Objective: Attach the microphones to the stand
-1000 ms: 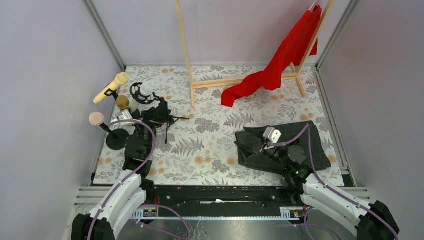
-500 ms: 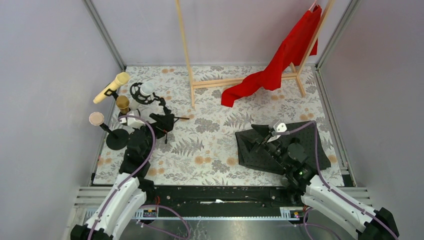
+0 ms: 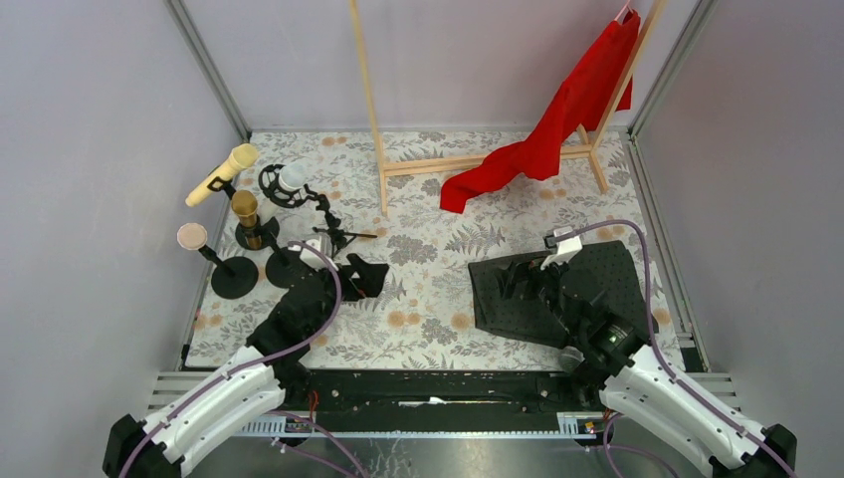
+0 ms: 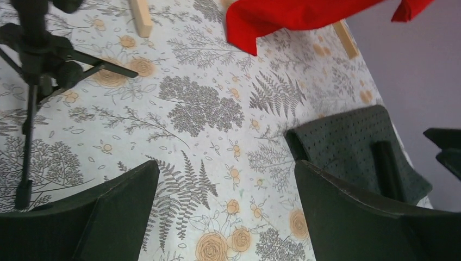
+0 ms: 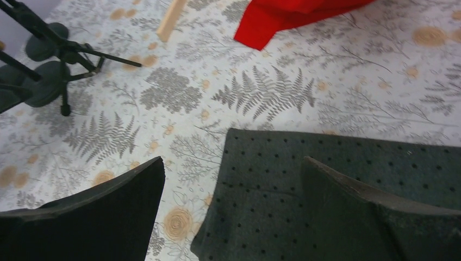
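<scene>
End effectors (image 4: 225, 182) (image 5: 234, 171) wide; microphones (image 3: 224, 174) seemingly overhead-only

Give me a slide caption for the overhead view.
Microphones mounted on stands at left; left end effector and right end effector open, empty, above the floral table.

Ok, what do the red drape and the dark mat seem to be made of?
Red drape: soft matte fabric; it hangs in folds off the wooden rack. Dark mat: probably foam or felt, matte, dotted with small holes.
</scene>
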`<control>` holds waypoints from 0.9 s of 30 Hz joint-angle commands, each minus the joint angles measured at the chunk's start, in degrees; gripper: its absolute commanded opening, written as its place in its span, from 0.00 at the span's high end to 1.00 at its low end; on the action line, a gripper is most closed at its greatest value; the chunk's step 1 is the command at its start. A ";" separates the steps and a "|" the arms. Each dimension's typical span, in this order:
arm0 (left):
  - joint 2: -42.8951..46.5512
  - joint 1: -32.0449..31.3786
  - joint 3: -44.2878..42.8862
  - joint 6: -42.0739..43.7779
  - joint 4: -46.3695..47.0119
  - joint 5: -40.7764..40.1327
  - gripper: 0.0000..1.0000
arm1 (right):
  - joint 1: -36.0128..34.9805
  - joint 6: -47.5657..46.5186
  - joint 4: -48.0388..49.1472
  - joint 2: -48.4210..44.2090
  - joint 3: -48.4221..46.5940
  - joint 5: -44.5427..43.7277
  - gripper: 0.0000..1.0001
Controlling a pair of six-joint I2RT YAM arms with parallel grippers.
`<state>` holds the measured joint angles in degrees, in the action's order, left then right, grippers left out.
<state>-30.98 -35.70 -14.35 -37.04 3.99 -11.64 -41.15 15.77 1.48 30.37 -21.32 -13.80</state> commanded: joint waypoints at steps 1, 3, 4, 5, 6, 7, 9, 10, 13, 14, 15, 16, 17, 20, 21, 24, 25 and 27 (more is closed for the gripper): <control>-0.48 -5.22 -0.17 4.67 4.94 -8.01 0.01 | -0.08 -0.57 -9.13 -1.28 -4.31 -6.13 0.00; -0.44 -5.58 -0.89 5.00 4.89 -6.25 0.01 | -0.08 -1.92 -10.91 -2.68 -4.55 -7.26 0.00; -0.44 -5.58 -0.94 5.59 5.11 -5.12 0.01 | -0.08 -2.60 -11.40 -3.63 -4.48 -7.73 0.00; -0.59 -5.60 -1.05 6.26 5.15 -4.49 0.01 | -0.08 -3.34 -11.69 -4.65 -4.24 -8.06 0.00; -0.88 -5.56 -1.25 6.62 4.74 -4.64 0.01 | -0.08 -4.02 -11.82 -5.93 -3.95 -8.46 0.00; -1.36 -5.60 -1.50 6.90 4.16 -5.39 0.01 | -0.08 -4.46 -11.82 -7.17 -3.48 -9.00 0.00; -2.32 -5.61 -2.28 6.89 2.33 -8.13 0.01 | -0.08 -5.16 -12.15 -9.86 -2.65 -10.09 0.00; -2.68 -5.55 -2.65 7.54 1.67 -9.12 0.01 | -0.08 -5.40 -12.30 -11.20 -2.22 -10.80 0.00; -2.37 -5.57 -3.43 9.70 0.04 -12.10 0.01 | -0.08 -5.41 -13.15 -14.81 -0.90 -13.23 0.00; -1.88 -5.54 -3.53 10.49 -0.24 -12.91 0.01 | -0.08 -5.32 -13.45 -16.17 -0.67 -13.86 0.00; -0.98 -5.55 -3.54 11.31 -0.29 -13.41 0.01 | -0.08 -5.29 -13.85 -17.06 -0.51 -14.36 0.00; -0.59 -5.53 -3.45 11.90 -0.20 -13.97 0.01 | -0.08 -5.19 -14.14 -17.82 -0.38 -14.92 0.00; 0.23 -5.60 -3.41 12.48 0.02 -14.42 0.01 | -0.10 -4.94 -14.55 -18.45 -0.39 -15.59 0.00; 1.07 -5.58 -3.45 13.93 0.32 -14.64 0.01 | -0.08 -4.62 -15.32 -19.97 -0.27 -17.02 0.00; 1.12 -5.59 -3.49 14.19 0.32 -14.54 0.01 | -0.08 -4.51 -15.56 -20.26 -0.30 -17.32 0.00; 1.17 -5.58 -3.50 14.44 0.62 -14.14 0.01 | -0.08 -4.27 -15.82 -20.95 -0.14 -17.99 0.00; 1.23 -5.59 -3.35 14.57 0.97 -13.86 0.01 | -0.08 -4.19 -15.85 -20.97 0.02 -18.10 0.00; 1.42 -5.59 -3.24 14.78 1.38 -13.19 0.01 | -0.08 -4.02 -15.82 -20.97 0.13 -18.21 0.00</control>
<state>-30.09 -41.15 -15.20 -24.10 2.66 -24.69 -41.15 11.40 -14.81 9.93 -21.50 -29.21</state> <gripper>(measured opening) 0.987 0.995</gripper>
